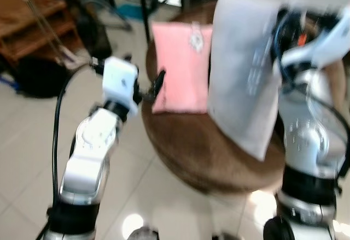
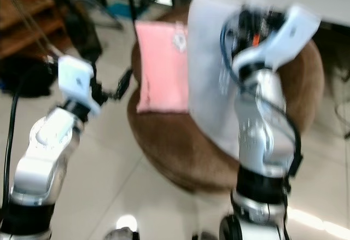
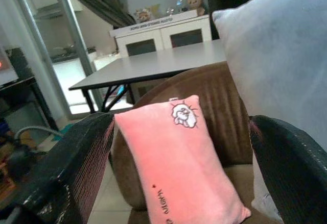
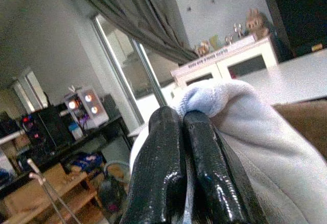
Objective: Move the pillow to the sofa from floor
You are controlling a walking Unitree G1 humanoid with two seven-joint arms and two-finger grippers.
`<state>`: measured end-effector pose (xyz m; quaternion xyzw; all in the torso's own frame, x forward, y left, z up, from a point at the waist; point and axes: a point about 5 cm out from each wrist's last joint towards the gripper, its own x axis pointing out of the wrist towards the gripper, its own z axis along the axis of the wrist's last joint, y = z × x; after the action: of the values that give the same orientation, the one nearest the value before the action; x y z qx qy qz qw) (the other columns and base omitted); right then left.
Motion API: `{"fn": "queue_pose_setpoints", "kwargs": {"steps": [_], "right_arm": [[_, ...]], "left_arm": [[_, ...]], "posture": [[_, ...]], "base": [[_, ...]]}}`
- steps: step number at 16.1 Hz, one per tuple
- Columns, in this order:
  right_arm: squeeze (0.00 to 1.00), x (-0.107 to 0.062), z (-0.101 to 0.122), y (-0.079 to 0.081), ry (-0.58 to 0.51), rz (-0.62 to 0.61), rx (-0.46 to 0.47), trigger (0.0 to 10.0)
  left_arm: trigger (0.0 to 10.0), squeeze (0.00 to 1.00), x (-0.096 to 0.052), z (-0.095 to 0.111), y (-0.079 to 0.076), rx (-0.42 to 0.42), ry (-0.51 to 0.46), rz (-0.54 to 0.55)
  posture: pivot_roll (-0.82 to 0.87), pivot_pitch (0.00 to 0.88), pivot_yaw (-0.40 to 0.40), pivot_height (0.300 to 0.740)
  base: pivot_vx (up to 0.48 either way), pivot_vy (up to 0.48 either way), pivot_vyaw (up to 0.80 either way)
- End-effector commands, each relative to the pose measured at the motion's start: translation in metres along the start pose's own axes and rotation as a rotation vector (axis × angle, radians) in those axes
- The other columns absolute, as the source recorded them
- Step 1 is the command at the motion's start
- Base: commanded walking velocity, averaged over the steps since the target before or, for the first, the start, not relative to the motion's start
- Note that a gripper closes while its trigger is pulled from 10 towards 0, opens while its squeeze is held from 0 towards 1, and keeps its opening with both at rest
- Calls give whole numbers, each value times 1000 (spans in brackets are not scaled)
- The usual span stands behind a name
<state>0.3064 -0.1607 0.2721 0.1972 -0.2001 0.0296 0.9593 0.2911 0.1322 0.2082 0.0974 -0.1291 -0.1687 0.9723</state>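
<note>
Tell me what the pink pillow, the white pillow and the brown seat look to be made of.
Pink pillow: short plush, matte, with a stitched-looking motif. White pillow: fleecy fabric, soft enough to bunch where the right gripper pinches it. Brown seat: probably suede-like or velvety upholstery, matte; blur leaves it open.

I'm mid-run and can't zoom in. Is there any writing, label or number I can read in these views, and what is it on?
None can be read for certain.
Pink pillow: small dark lettering near its lower end, too small and turned to read; a cartoon patch near the top, no words.
White cabinet: a line of dark text along its top edge, too small to read.
White pillow in the right claw: faint grey marks, blurred.
</note>
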Motion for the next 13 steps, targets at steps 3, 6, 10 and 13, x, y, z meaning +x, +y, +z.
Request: {"fn": "queue_pose_setpoints", "kwargs": {"steps": [3,6,10,13], "right_arm": [[0,-6,-3,7,9,31,-25,10000],[0,-11,-15,11,45,63,-33,10000],[0,-15,-21,14,68,82,-34,10000],[0,-16,-25,14,82,86,-17,10000]], "left_arm": [[10000,0,3,0,1,16,-5,-22],[10000,0,4,2,0,11,-19,-47],[10000,0,5,1,2,14,-15,-44],[10000,0,4,1,2,15,-18,-48]], "posture": [[-48,0,40,740],[-42,0,42,740],[-39,0,42,740],[-35,0,41,740]], "base": [[0,0,0],[291,0,0],[341,0,0],[345,0,0]]}}
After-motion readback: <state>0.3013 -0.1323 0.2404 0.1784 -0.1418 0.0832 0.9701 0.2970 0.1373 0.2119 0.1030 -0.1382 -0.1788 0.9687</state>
